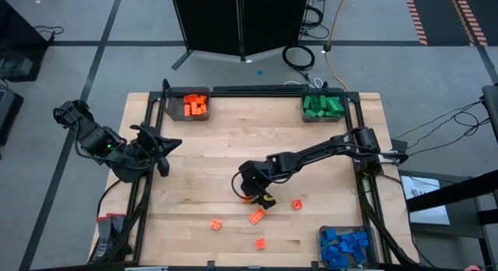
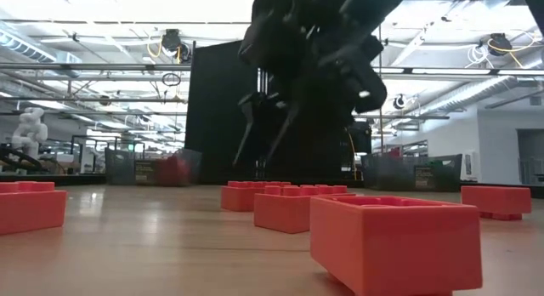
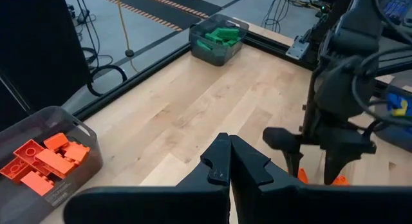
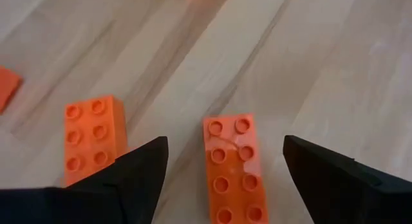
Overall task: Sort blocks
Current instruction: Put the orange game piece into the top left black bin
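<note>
Two oblong orange blocks lie flat on the wooden table, studs up. My right gripper [image 4: 225, 141] [image 1: 250, 191] stands open near the table's middle and slants down over them. One block [image 4: 235, 169] lies between its fingers, clear of both. The other block [image 4: 93, 143] lies just outside one finger. More orange blocks [image 1: 257, 216] [image 1: 296, 204] [image 1: 216, 223] lie loose toward the near edge. In the low view the right fingers [image 2: 268, 130] hang above the tabletop. My left gripper [image 3: 230, 161] [image 1: 166, 149] waits shut at the table's left side, with nothing in it.
A bin of orange blocks [image 1: 191, 105] stands at the far left. A bin of green blocks [image 1: 323, 106] stands at the far right, and one of blue blocks [image 1: 346, 246] at the near right corner. Bare wood lies between the far bins and the arms.
</note>
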Tool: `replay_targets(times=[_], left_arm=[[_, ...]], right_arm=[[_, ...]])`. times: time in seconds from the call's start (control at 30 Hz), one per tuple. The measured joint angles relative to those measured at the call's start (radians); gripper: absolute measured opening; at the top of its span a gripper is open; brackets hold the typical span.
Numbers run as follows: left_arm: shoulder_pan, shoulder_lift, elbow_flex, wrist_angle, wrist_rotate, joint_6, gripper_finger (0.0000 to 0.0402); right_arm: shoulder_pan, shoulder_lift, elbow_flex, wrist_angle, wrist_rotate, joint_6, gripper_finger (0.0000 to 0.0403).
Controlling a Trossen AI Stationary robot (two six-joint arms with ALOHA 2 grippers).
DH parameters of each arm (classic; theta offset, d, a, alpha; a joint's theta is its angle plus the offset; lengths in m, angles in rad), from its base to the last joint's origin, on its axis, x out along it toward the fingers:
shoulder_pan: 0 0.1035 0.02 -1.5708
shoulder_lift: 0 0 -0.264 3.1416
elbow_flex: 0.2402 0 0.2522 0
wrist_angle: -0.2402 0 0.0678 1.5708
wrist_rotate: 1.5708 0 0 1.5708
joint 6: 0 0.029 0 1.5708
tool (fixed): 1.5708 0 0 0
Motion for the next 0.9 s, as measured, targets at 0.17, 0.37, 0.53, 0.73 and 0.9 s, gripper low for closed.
replay_targets(times=[0.17,0.37,0.53,0.73,0.9], left_arm=[[-0.001,-0.01,-0.014,-0.007,-0.012,0.0,0.0],[-0.04,-0.077,-0.11,-0.008,-0.015,-0.028,0.0],[-0.09,-0.155,-0.226,0.045,-0.037,-0.072,0.0],[-0.129,-0.205,-0.328,0.082,-0.071,-0.112,0.0],[-0.172,-0.242,-0.389,0.11,-0.12,-0.157,0.0]], right_arm=[[-0.005,0.044,0.0,0.014,0.0,0.036,0.0302],[-0.008,0.046,0.0,0.011,0.083,0.063,0.0267],[-0.008,0.054,0.0,0.006,0.178,0.057,0.0184],[-0.011,0.073,0.002,0.001,0.175,0.068,0.0121],[-0.02,0.08,0.038,-0.022,0.175,0.094,0.0121]])
